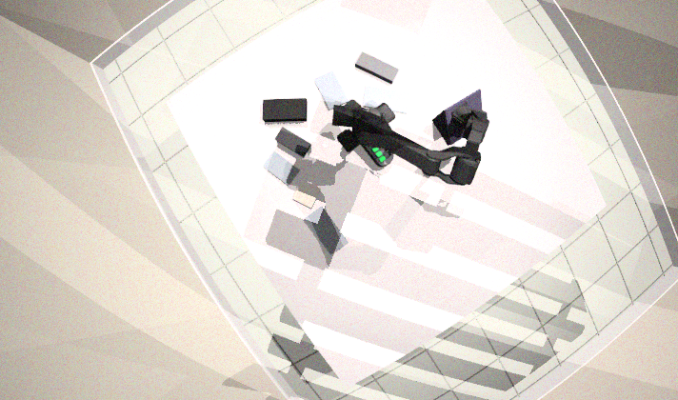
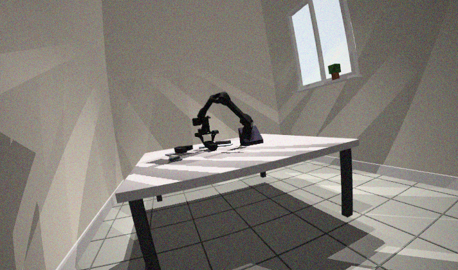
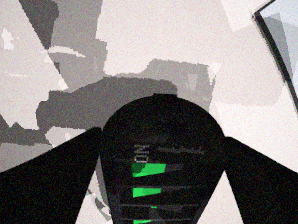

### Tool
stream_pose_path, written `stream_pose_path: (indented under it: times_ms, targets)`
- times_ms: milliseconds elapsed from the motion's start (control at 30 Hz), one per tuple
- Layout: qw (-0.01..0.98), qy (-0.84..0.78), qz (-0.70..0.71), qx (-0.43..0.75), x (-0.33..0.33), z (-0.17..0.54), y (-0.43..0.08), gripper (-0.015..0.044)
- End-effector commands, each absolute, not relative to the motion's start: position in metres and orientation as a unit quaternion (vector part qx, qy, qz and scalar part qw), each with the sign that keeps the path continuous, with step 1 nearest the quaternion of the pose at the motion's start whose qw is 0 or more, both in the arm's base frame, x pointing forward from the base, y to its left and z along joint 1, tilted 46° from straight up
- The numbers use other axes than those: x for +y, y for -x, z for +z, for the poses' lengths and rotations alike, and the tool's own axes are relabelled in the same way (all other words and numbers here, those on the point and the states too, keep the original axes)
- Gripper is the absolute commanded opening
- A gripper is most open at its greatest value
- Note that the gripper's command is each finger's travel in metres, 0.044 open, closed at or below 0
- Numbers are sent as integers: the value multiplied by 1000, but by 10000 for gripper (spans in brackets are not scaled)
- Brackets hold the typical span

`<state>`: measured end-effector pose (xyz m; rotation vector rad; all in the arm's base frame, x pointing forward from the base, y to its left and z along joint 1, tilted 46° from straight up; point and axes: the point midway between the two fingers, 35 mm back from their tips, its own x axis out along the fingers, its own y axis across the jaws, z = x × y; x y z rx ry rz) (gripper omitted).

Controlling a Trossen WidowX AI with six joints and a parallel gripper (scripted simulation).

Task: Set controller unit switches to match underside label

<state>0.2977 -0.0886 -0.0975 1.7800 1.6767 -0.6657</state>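
The dark controller unit (image 1: 375, 156) (image 2: 211, 145) (image 3: 162, 117) is between my fingers, its rounded end toward the top of the wrist view. It looks tilted in the exterior view; whether its low end touches the bench I cannot tell. My gripper (image 2: 209, 140) (image 3: 162, 139) is shut on the unit, one finger at each side. Green switch ends show in the top view, and others beside the "ON" print in the wrist view. The arm or the frame edge hides the rest of the switch row. The label underneath is hidden.
On the bench (image 1: 430, 278) (image 2: 291, 147) lie a black box (image 1: 284, 110), a dark grey box (image 1: 292, 142), a grey box (image 1: 376, 67), pale flat panels (image 1: 329, 90) (image 1: 280, 166) and a small tan tile (image 1: 304, 199). A purple block (image 1: 473, 103) (image 2: 256, 134) stands at the arm's base.
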Motion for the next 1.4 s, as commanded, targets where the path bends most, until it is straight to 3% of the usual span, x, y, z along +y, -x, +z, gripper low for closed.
stream_pose_path:
  times_ms: [0, 833, 967, 1267, 1367]
  targets:
    - [290, -673, -249, 633, -83, -101, -296, 338]
    - [296, -670, -250, 633, -80, -110, -298, 338]
    - [296, -670, -250, 633, -79, -111, -298, 440]
    - [296, -670, -250, 633, -79, -108, -298, 440]
    - [296, -670, -250, 633, -73, -75, -297, 440]
